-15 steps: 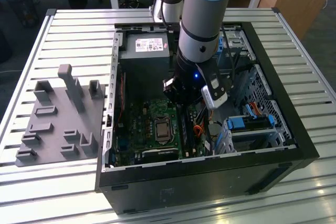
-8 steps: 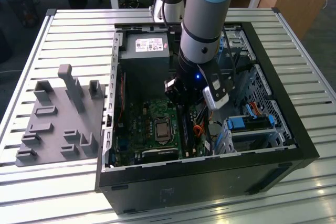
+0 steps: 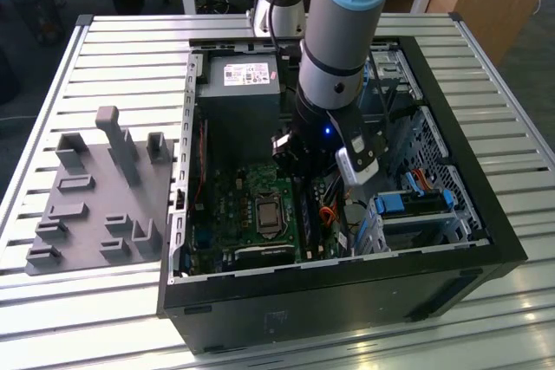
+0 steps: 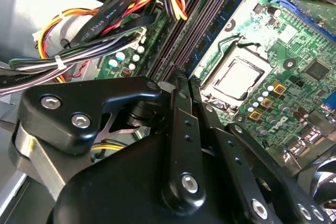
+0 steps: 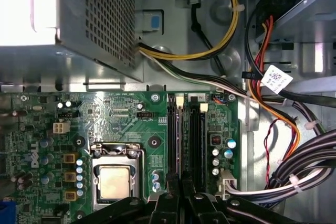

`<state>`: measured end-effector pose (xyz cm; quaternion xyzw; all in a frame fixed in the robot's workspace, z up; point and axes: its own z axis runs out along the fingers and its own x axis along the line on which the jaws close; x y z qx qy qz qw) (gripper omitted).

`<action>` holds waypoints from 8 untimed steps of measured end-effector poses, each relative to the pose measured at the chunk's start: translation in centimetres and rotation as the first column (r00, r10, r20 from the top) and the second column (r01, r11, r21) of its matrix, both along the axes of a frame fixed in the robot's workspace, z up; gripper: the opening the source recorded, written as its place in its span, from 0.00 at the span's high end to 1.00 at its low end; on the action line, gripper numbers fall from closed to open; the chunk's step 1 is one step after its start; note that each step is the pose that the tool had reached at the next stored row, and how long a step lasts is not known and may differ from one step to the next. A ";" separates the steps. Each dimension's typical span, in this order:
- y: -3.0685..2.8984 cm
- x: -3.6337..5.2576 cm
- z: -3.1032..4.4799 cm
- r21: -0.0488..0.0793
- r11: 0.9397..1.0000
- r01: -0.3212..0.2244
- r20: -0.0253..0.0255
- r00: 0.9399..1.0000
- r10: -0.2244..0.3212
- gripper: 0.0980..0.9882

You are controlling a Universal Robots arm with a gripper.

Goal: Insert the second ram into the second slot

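Note:
My gripper [image 3: 299, 162] reaches down into the open computer case [image 3: 347, 270], over the memory slots [image 3: 306, 210]. In both wrist views its black fingers [image 4: 178, 108] stand close together at the near end of the slots [image 4: 194, 30]. A thin grey edge, the second ram [image 5: 181, 140] seen edge-on, runs from between the fingertips of my gripper [image 5: 181, 179] along the second slot from the processor side. A white latch [image 5: 180, 99] sits at its far end. The neighbouring slots [image 5: 194, 140] look dark. The ram's blue face shows in the second wrist view.
The processor socket [image 5: 114, 182] lies beside the slots. Cable bundles [image 5: 294, 177] crowd the other side, and the power supply box [image 5: 94, 19] stands beyond. Blue drive latches [image 3: 408, 203] sit at the exterior view's right. A grey fixture plate [image 3: 95, 188] lies outside the case on the left.

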<state>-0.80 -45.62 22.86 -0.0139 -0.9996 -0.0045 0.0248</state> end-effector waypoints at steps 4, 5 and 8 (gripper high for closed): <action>0.00 0.03 -0.28 0.000 1.000 -0.008 0.000 1.000 0.008 0.96; 0.00 0.03 -0.35 0.000 1.000 -0.009 -0.001 1.000 0.009 0.96; 0.00 0.04 -0.51 0.000 1.000 -0.011 -0.001 1.000 0.011 0.96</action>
